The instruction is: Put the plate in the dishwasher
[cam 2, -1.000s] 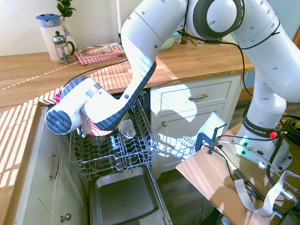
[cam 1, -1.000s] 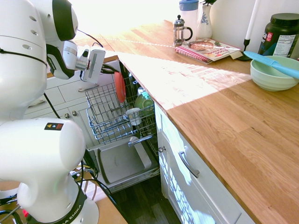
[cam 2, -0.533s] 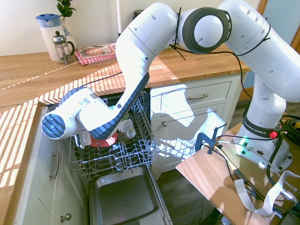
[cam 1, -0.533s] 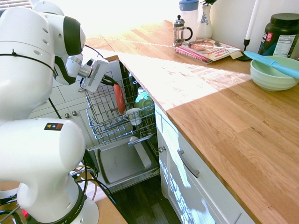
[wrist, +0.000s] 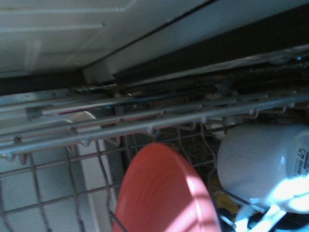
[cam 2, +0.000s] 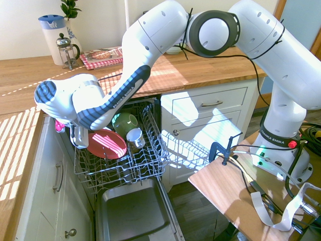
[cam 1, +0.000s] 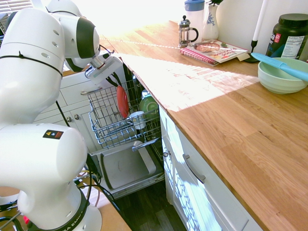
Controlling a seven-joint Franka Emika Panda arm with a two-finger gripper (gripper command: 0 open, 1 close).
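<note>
The pink-red plate point(cam 1: 122, 102) point(cam 2: 106, 144) stands on edge, leaning, in the grey wire rack point(cam 1: 108, 122) point(cam 2: 150, 153) pulled out of the dishwasher. The dishwasher's drop-down door point(cam 1: 125, 168) point(cam 2: 133, 213) lies open below the rack. My gripper point(cam 1: 113, 81) point(cam 2: 76, 143) hangs just above and beside the plate's rim, open and apart from it. The wrist view looks down on the plate point(wrist: 164, 193) among the rack wires.
A green cup point(cam 1: 149, 103) point(cam 2: 124, 122) and a white cup point(cam 1: 137, 118) point(cam 2: 134, 136) sit in the rack next to the plate. White cabinet drawers point(cam 1: 192, 168) flank the dishwasher. On the wooden counter stand a pale green bowl point(cam 1: 281, 74), a French press point(cam 1: 185, 31) and a magazine point(cam 1: 214, 50).
The gripper lowered the plate into the rack, let go of it, then lifted and turned away. The plate stays leaning among the wires.
</note>
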